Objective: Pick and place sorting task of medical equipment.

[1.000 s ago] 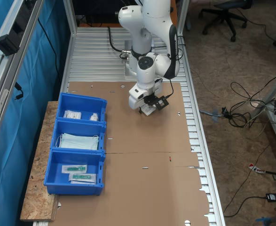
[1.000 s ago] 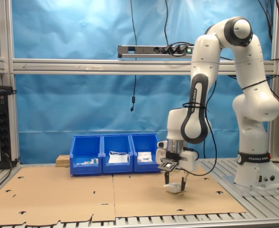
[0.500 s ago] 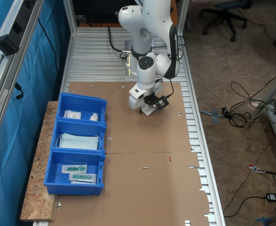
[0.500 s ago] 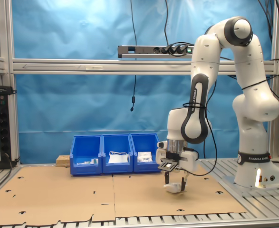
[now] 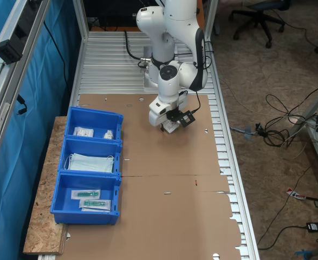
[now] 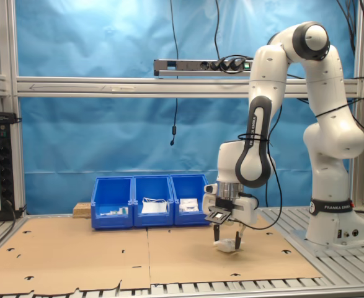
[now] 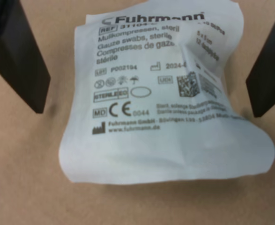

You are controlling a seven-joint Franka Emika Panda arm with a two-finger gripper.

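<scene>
In the wrist view, one black finger stands beside the white gauze packet, which lies on the cardboard-covered counter; the other finger stands past it. The tool is spread wide, gripping nothing, astride the packet.

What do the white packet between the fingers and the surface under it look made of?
White packet: looks like thin matte paper or plastic film, creased, edges puckered, printed in grey. Surface: brown cardboard, dull and flat, with slit cut-outs visible in the first exterior view.
</scene>
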